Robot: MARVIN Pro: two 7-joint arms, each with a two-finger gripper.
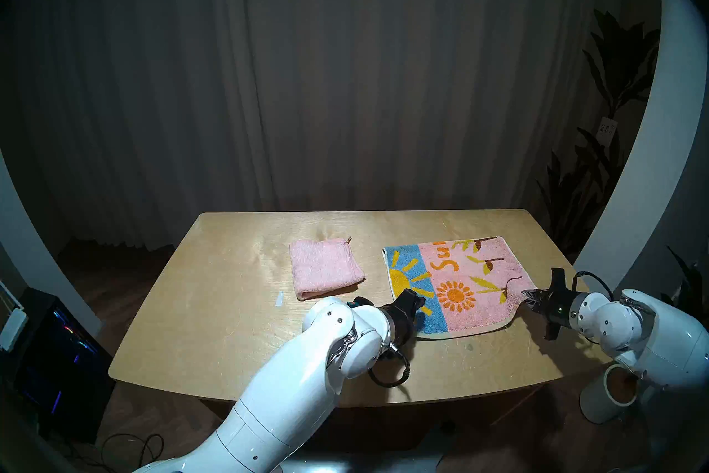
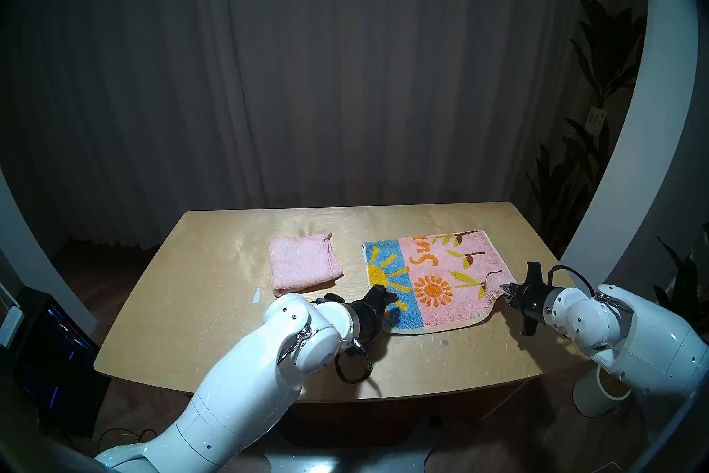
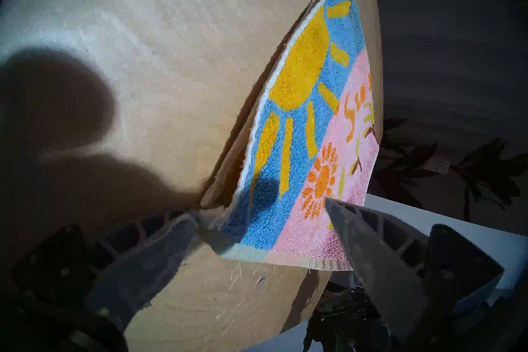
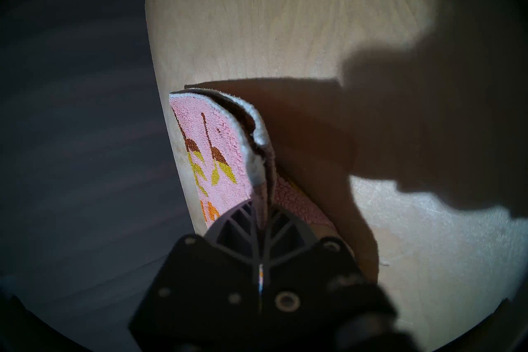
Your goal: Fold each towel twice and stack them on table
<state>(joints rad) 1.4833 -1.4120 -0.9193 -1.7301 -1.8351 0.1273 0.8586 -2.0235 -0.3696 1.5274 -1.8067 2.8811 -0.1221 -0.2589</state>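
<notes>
Basically the left gripper (image 3: 263, 217) sits spread wide at the near-left corner of the sun towel (image 1: 452, 288), one finger (image 3: 160, 240) at the doubled edge and the other over the pink pile, probably lining up a pinch; nothing is held yet. Right gripper (image 4: 261, 217) is clamped on the towel's near-right corner, likely anchoring that end so both near corners can lift together for the second fold. Farther back-left on the table (image 1: 215, 307), the pale pink towel (image 1: 324, 268) lies folded small, presumably the base for stacking.
</notes>
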